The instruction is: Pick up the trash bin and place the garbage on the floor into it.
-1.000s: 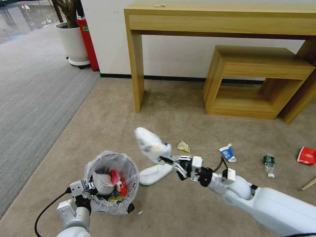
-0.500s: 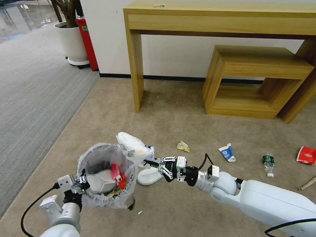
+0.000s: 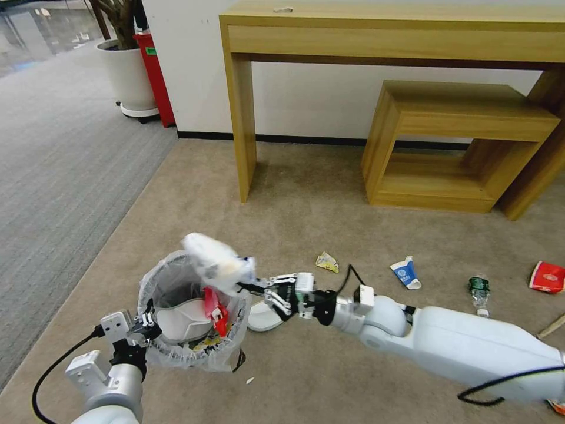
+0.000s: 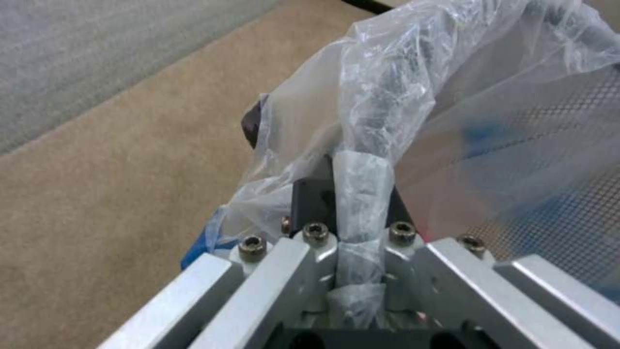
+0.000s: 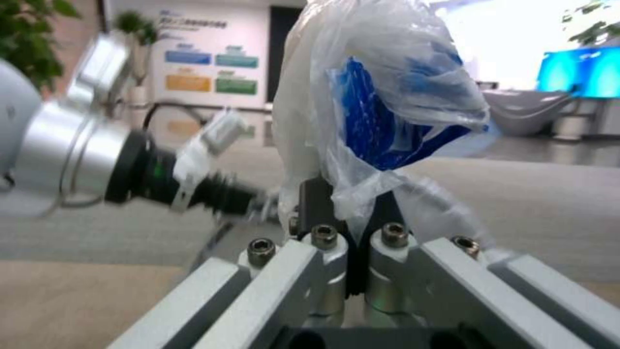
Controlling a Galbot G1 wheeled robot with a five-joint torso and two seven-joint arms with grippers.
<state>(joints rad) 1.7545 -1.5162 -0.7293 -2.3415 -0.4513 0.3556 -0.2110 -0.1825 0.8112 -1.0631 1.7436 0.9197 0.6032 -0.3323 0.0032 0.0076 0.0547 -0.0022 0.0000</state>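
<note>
Over the trash bin [image 3: 188, 318] — left tool [image 3: 147, 325] pinching its rim — right tool [image 3: 250, 287] grips a white wrapper [image 3: 215, 264].

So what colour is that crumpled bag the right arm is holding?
Whitish plastic bag with blue print; right wrist view shows it best.

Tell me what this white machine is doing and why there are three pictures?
It's a robot with two arms. One picture comes from a camera on its head, the other two from cameras on its wrists. Its left gripper pinches the rim of the trash bin, which already has a white slipper inside. Its right gripper holds a crumpled white and blue plastic wrapper above the bin. On the beige carpet lie another slipper, a blue-white carton, a bottle and a red wrapper.
</note>
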